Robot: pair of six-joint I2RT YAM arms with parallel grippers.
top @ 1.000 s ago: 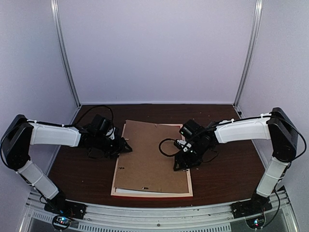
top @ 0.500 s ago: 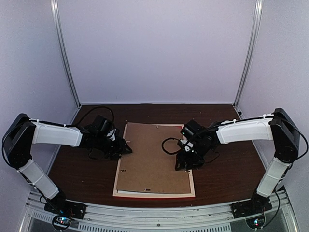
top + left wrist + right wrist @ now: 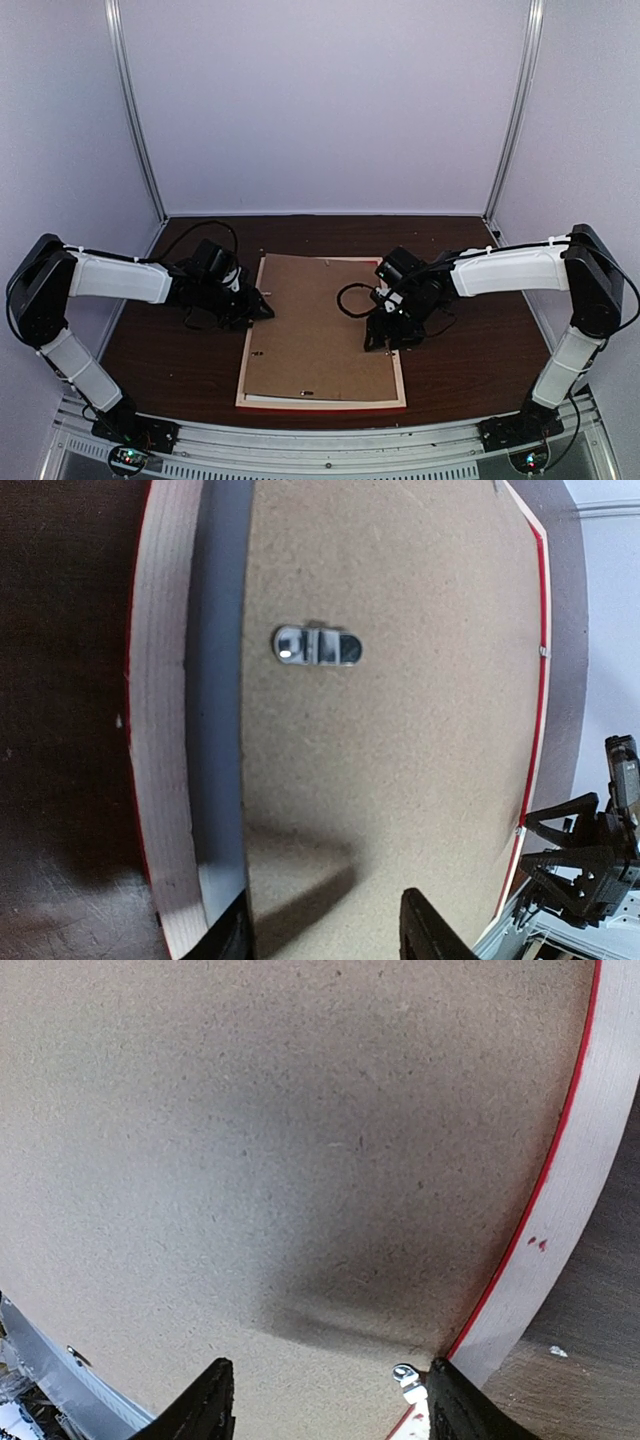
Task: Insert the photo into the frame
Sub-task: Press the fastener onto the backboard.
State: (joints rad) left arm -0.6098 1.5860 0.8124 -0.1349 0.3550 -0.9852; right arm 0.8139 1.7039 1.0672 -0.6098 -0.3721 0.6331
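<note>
Dark tabletop (image 3: 470, 370) carries the frame (image 3: 320, 403), lying back-up at centre betw. both arms. Brown backing board (image 3: 315, 330) lies askew on the frame, not seated in its recess. L pincer (image 3: 330, 935) is open, fingers apart over board's left edge. R pincer (image 3: 325, 1405) also open, over board nr right rail. Small metal hanger (image 3: 317, 646) on board.

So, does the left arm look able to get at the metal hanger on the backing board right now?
Probably yes. The left tool, its fingers apart, sits over the brown backing board near its left edge, and the metal hanger lies just ahead on bare board, with nothing seen between them.
</note>
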